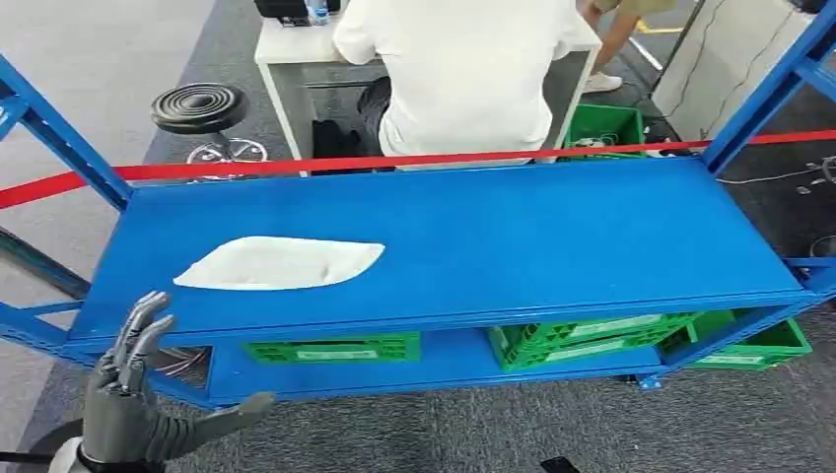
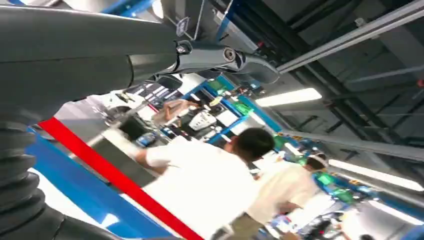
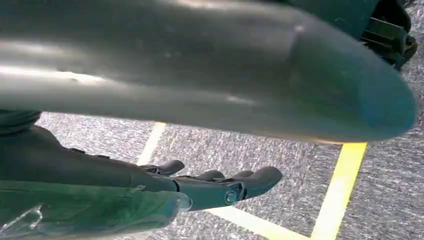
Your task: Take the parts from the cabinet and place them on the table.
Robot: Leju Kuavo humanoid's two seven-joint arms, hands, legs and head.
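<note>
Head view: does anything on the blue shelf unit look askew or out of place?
On the lower shelf, the middle green crate sits tilted and skewed, unlike the square left crate. A white bag lies flat on the top shelf. No spill or damage shows.

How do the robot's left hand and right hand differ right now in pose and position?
The left hand is raised in front of the blue shelf, fingers pointing up and thumb out sideways; the right hand hangs low over the grey carpet with yellow floor lines. The left's fingers stand nearly straight; the right's look lightly curled. A clear plastic bag lies against the right hand; whether it is gripped is unclear. The left holds nothing.
</note>
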